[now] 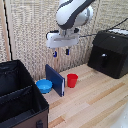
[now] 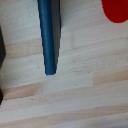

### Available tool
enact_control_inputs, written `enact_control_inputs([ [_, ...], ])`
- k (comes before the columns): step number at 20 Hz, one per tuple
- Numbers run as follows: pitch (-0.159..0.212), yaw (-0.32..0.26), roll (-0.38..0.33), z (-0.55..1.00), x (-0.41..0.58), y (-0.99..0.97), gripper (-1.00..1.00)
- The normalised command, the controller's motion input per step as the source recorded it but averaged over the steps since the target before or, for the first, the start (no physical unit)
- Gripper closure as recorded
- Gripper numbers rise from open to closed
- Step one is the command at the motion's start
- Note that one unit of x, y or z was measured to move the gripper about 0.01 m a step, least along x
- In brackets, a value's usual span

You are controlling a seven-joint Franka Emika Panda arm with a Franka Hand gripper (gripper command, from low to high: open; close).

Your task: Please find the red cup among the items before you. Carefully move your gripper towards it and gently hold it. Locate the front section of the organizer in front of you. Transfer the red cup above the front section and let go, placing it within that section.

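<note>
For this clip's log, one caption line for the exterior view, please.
Gripper, jaws open, hangs above a red cup, blue bowl and upright blue book beside the black organizer.

— Any lettering, brand or number to log here?
— None legible. The organizer [image 1: 20, 95] carries a small black tab [image 1: 39, 123] on its outer wall, with nothing legible on it. The black appliance [image 1: 109, 52] shows no readable marking either.
— And the wrist view?
— No writing at all.

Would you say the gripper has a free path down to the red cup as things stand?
Probably yes: the gripper hangs open above, and the red cup stands uncovered, though the upright blue book is close beside it.
</note>
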Motion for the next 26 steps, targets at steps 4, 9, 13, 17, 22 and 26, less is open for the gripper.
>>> enact_control_inputs([
  [4,0.025,-0.085,0.114,-0.09,-0.089,-0.61,-1.00],
  [9,0.021,-0.087,0.130,-0.13,-0.123,-0.67,-1.00],
  [13,0.018,-0.085,0.117,-0.15,-0.136,-0.61,-1.00],
  [17,0.000,-0.056,0.091,-0.30,-0.194,-0.48,-1.00],
  [22,0.001,-0.061,0.081,-0.34,-0.131,-0.42,-1.00],
  [26,0.000,-0.032,0.077,-0.42,-0.083,-0.37,-1.00],
])
